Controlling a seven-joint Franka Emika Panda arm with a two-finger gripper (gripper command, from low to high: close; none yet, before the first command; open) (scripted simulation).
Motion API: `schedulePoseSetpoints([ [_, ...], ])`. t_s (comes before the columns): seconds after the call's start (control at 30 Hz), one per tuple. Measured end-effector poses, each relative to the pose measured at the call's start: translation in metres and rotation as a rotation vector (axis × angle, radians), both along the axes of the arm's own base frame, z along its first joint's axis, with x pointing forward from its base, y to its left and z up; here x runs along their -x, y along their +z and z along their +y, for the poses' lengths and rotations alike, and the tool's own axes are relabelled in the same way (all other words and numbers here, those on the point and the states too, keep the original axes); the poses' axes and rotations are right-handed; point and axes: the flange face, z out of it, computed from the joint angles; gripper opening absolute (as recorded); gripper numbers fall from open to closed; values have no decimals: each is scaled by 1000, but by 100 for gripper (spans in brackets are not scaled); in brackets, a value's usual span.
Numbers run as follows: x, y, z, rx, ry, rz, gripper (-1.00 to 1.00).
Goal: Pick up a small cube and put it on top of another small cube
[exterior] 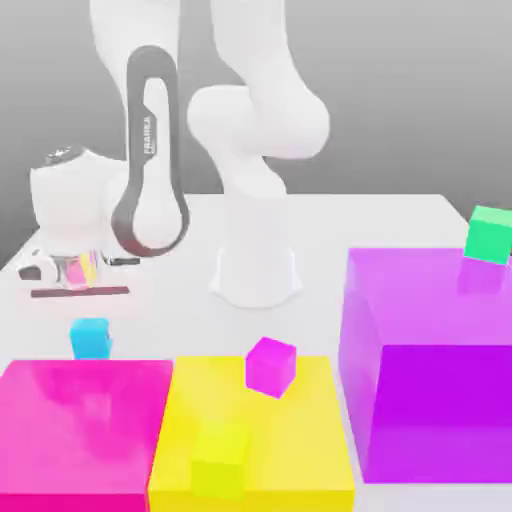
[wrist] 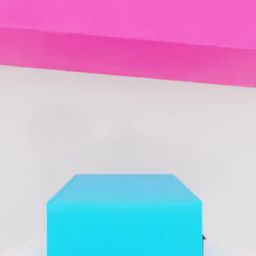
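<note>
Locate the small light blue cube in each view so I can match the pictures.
Exterior view: the light blue cube sits toward the exterior view's left, just behind the pink block.
Hand view: it looms close to the camera, a strip of pale table between it and the pink block.
Shared landmark: the pink block.

Small cube (exterior: 271, 367) on middle block (exterior: 255, 400)

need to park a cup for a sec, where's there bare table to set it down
Likely the pale table right of the arm's base, behind the big purple block. The front is crowded: pink, yellow and purple blocks stand close together.
</note>
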Motion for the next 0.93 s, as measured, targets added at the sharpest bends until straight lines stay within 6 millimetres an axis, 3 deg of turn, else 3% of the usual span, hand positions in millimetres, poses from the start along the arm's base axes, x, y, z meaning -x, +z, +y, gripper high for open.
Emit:
schedulePoseSetpoints([
  [0.07, 0, 13, 3, -2, 1, 1, -100],
  [0.1, -9, 18, 4, -1, -4, 3, -100],
  [0.33, -132, 59, 52, 9, 5, 8, -100],
  [0.5, -210, 94, 114, 9, -21, 5, -100],
  [0.67, -269, 133, 197, 0, -53, 2, -100],
  [0.7, -277, 133, 219, -2, -38, 2, -100],
  [0.73, -281, 124, 228, -3, -36, 2, -100],
  [0.8, -282, 96, 224, -3, -54, 2, -100],
  [0.83, -282, 85, 224, -2, -56, 2, 100],
  [0.93, -282, 85, 224, -2, -56, 2, 100],
])
